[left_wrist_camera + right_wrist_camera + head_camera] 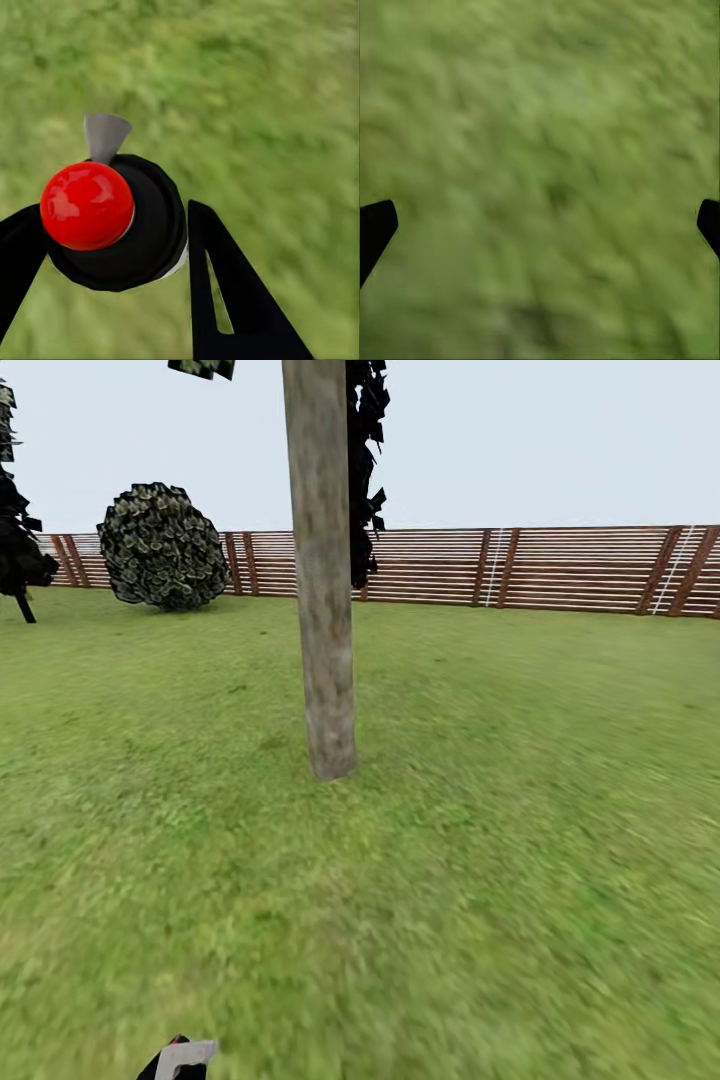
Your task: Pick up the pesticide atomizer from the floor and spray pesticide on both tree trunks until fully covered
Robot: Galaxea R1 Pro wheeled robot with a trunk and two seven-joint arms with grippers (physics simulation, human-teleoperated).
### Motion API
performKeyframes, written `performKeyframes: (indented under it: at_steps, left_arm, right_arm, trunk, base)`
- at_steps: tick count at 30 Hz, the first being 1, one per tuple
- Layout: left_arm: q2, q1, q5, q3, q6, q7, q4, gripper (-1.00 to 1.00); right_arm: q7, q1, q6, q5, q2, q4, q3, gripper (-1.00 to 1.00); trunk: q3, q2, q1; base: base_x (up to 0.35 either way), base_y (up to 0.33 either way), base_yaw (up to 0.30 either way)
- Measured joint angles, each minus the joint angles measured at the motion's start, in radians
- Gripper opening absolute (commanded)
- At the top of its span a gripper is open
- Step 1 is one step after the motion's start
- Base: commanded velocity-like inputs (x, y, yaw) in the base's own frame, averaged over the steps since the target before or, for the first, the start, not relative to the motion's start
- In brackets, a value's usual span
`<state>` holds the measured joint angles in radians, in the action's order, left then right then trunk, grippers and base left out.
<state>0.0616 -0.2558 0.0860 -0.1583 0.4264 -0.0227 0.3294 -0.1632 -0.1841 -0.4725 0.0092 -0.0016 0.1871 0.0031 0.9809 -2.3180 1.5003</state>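
**Op:** Left wrist view has the atomizer [120, 225] pinched between the 2 fingers [232, 300] of the left gripper [112, 247]. I see a black round body, a glossy red knob on top and a grey nozzle cone poking out past it. Lawn [262, 112] lies below, so it's off the floor.

**Spotter:** How do you rate the hold?

**Op:** Jaws sit on the black body, under the red knob. I'd judge that the right place: the body is rigid, so it won't squash, and the knob looks too smooth and round to clamp. It's probably light, though liquid inside could shift the weight. The shell looks slick, so I'd keep my swings gentle or it may twist in the pads.

**Spotter:** Right side?

**Op:** Right gripper [540, 225] is spread wide, tips at the frame edges, grass between them, nothing held.

**Spotter:** And the target?

**Op:** Head view puts 1 trunk [322, 580] at 12 o'clock, upright, mottled grey-brown, standing near on the grass. The fence [560, 565] runs behind it, a round bush [162, 546] at 10 o'clock. A grey and black bit at 7 o'clock, bottom edge, is likely the left gripper's tip. My guess: aim next, keeping the nozzle toward the bark.
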Motion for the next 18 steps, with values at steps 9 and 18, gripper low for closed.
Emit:
performKeyframes:
  at_steps: [9, 18]
  left_arm:
    - [-0.003, 0.001, -0.001, 0.003, 0.000, 0.002, -0.008, -1.00]
    - [-0.003, 0.001, -0.002, 0.003, 0.000, 0.007, -0.012, -1.00]
  right_arm:
    - [-0.001, -0.002, -0.005, -0.006, 0.020, 0.153, -0.002, 1.00]
    - [0.001, -0.001, -0.016, 0.001, 0.007, 0.287, -0.001, 1.00]
  trunk:
    - [0.000, 0.000, 0.000]
    - [0.000, 0.000, 0.000]
  base:
    - [0.339, 0.000, 0.000]
    - [0.339, 0.000, 0.000]
